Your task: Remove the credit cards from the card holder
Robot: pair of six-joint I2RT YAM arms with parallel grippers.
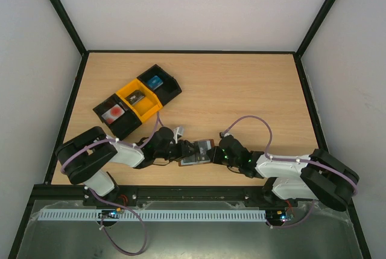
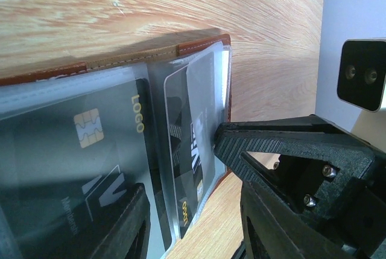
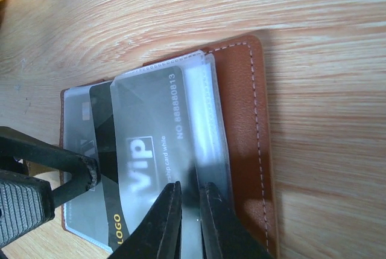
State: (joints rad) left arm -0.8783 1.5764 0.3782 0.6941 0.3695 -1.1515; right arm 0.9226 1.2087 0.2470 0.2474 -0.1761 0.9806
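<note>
The card holder (image 1: 198, 153) lies open on the surface (image 1: 241, 90) between the left end effector (image 1: 183, 150) and the right end effector (image 1: 213, 150). Its top card (image 3: 151, 144) has one edge inside the right end effector. Three trays (image 1: 125, 92), a card (image 1: 113, 112) in each, lie behind the left one.

Brown card holder (image 3: 244, 126), open and flat; dark credit cards (image 3: 145, 144) inside its clear sleeves (image 3: 204, 108)

The pale wooden table (image 1: 241, 90) carries just two things directly — the open card holder (image 1: 199, 155) and a row of black-and-yellow trays (image 1: 149, 111).
</note>
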